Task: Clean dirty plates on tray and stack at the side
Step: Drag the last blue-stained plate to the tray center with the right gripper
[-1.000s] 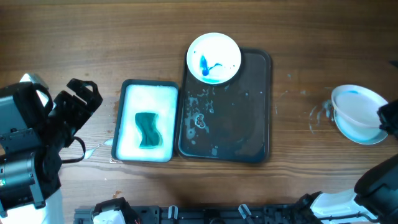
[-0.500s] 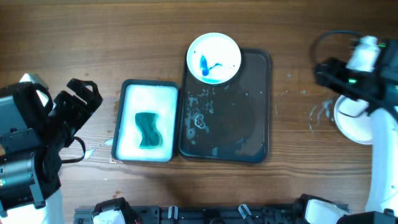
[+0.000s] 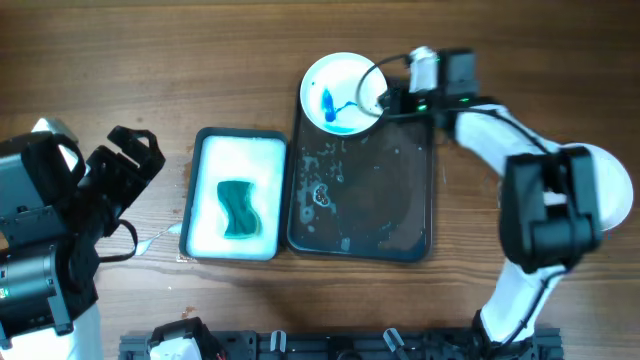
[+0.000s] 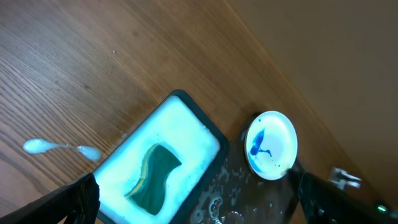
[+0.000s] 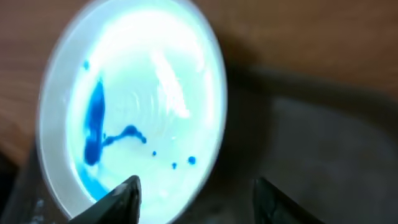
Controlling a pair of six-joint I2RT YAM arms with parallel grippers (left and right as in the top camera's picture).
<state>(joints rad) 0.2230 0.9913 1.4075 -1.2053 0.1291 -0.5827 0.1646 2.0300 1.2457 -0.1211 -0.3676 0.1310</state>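
One white plate [image 3: 343, 92] with blue smears lies on the far left corner of the dark grey tray [image 3: 390, 190], overhanging its rim. My right gripper [image 3: 380, 100] is open at the plate's right edge. In the right wrist view the plate [image 5: 130, 118] fills the left side; the right gripper [image 5: 196, 199] has one finger [image 5: 124, 196] over the plate and the other over the tray [image 5: 323, 143]. My left gripper [image 3: 130, 160] hangs open at the table's left, holding nothing. Its wrist view takes in the plate [image 4: 271, 144] from a distance.
A white tray [image 3: 235, 160] with a teal sponge [image 3: 238, 208] sits left of the dark tray. A white plate [image 3: 615, 190] rests on the table at the far right, partly hidden by my right arm. Foam and water patches wet the dark tray. A foam streak [image 4: 37, 146] lies on the wood.
My right arm left the plate at the far right and swung left across the table to the smeared plate on the tray. Its jaws went from shut to open. The left arm stayed still.
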